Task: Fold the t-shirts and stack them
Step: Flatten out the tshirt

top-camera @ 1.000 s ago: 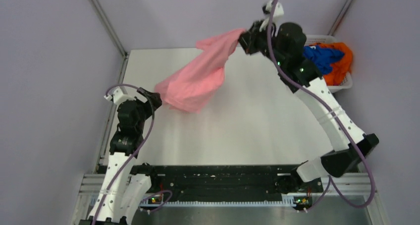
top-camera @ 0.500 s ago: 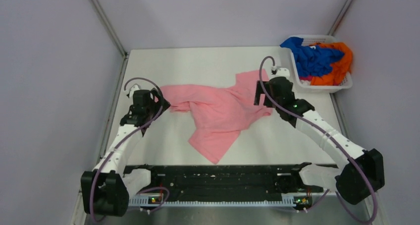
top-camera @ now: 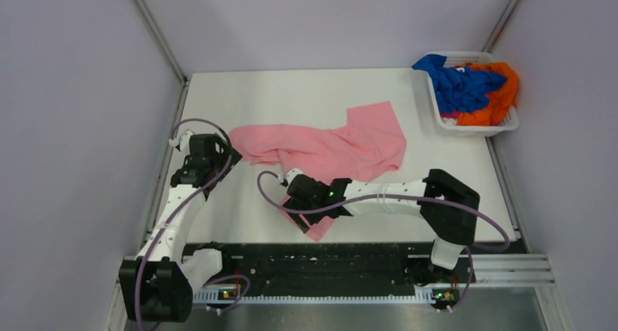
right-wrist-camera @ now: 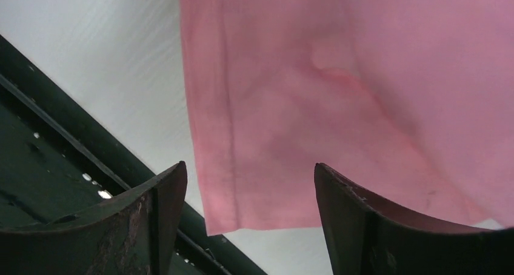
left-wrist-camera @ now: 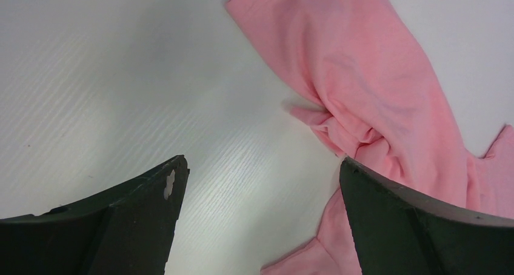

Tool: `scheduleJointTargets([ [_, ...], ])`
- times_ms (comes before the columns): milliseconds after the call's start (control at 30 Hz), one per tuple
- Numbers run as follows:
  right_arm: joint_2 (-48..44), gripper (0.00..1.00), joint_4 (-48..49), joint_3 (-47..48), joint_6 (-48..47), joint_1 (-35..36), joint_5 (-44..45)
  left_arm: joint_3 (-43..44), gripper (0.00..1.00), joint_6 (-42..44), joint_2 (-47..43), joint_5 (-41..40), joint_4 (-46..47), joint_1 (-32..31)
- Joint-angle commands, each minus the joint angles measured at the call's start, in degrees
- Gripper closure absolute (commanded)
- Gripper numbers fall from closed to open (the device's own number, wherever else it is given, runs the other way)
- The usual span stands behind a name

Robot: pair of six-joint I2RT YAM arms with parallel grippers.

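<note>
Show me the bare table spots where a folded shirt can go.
Widest: the far strip of table between its back edge and the pink t-shirt. Also the right patch bordered by shirt, basket and right arm, and a near-left gap beside the left arm. Crowded: near middle, where the right arm overlies the shirt's tail.

A white table (top-camera: 291, 98) with a basket (top-camera: 481, 130)
The slatted basket stands at the table's far right corner; a black rail (top-camera: 328, 262) runs along the near edge.
</note>
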Motion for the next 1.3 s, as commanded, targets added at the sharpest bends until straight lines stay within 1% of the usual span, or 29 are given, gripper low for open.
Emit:
scheduleJointTargets([
  [0, 3.6, 0.26, -3.2, 3.0, -0.5, 2.7, -4.8, -0.6, 0.01, -1.7, -3.4, -2.7, -3.7, 0.4],
  [67, 5.1, 0.31, -2.4, 1.5, 0.7, 2.8, -5.5, -1.0, 0.01, -2.1, -4.4, -3.2, -3.9, 0.3],
  [200, 8.3, 0.41, -1.7, -0.6, 2.9, 2.1, -3.4, -1.6, 0.01, -2.5, -5.5, -3.4, -3.7, 0.4],
  [267, 8.5, 0.49, -1.6, -1.7, 5.3, 0.1, -3.6, -1.6, 0.01, -2.6, -5.3, -3.5, -3.8, 0.4],
  [300, 8.2, 0.56, -1.6, -2.2, 6.4, -1.0, -2.6, -1.5, 0.01, -2.6, -5.1, -3.6, -3.8, 0.4],
  [333, 7.5, 0.70, -2.1, -2.8, 7.1, -2.0, -0.9, -1.4, 0.01, -2.5, -4.8, -4.0, -3.9, 0.4],
  [367, 6.5, 0.86, -2.9, -3.3, 7.7, -3.9, 1.3, -1.1, 0.01, -2.4, -4.5, -4.2, -4.0, 0.4],
  [400, 5.1, 0.98, -4.4, -3.8, 8.6, -5.6, 3.6, -0.6, 0.01, -2.3, -4.1, -4.5, -4.3, 0.4],
  [433, 2.7, 1.00, -5.5, -4.9, 9.4, -7.3, 6.0, -0.3, 0.01, -2.2, -3.4, -4.6, -4.6, 0.3],
  [533, -4.2, 1.00, -8.0, -7.7, 11.2, -13.0, 10.7, 0.1, 0.01, -1.2, -1.7, -3.2, -3.9, 0.4],
  [567, -8.5, 1.00, -8.8, -9.0, 11.7, -15.0, 12.4, 0.2, 0.01, -0.8, -1.1, -2.4, -3.4, 0.3],
  [633, -14.1, 1.00, -10.1, -11.6, 12.4, -19.4, 14.7, 0.3, 0.01, -0.3, 0.4, -0.7, -2.5, 0.3],
  [767, -22.1, 1.00, -12.1, -17.1, 12.4, -29.2, 15.0, 1.2, 0.01, -0.1, 4.7, 2.9, -1.8, 0.3],
  [867, -24.5, 1.00, -12.1, -19.0, 11.0, -33.3, 12.0, 2.4, 0.02, -0.1, 9.0, 5.0, -2.0, 0.2],
  [933, -25.3, 1.00, -10.4, -18.5, 7.5, -33.0, 4.5, 3.3, 0.02, 0.3, 11.6, 5.3, -2.3, 0.3],
  [967, -25.7, 0.96, -8.4, -18.2, 5.7, -31.8, 0.7, 4.0, 0.02, 0.5, 12.7, 5.3, -2.7, 0.3],
  [1000, -26.2, 0.89, -7.1, -17.6, 4.3, -29.0, -0.1, 4.5, 0.02, 0.6, 13.5, 5.0, -2.9, 0.2],
  [1033, -26.2, 0.81, -6.1, -16.8, 2.3, -25.2, 1.4, 5.0, 0.02, 0.8, 14.1, 4.6, -3.0, 0.4],
  [1100, -23.6, 0.72, -4.5, -14.4, -1.8, -17.4, 2.9, 5.7, 0.02, 1.0, 14.9, 3.2, -2.9, 0.3],
  [1133, -21.7, 0.67, -3.5, -13.5, -3.1, -14.5, 1.2, 6.1, 0.01, 1.1, 15.2, 2.6, -2.9, 0.4],
  [1200, -17.0, 0.60, -1.4, -12.0, -4.7, -10.7, -3.0, 7.0, 0.01, 1.5, 15.9, 0.9, -2.7, 0.4],
  [1233, -14.3, 0.58, -0.9, -11.3, -5.0, -9.2, -3.9, 7.7, 0.01, 1.7, 16.5, 0.3, -2.8, 0.4],
  [1267, -11.6, 0.53, -0.9, -10.1, -5.6, -7.9, -4.3, 8.4, 0.01, 1.8, 16.9, 0.0, -3.1, 0.5],
])
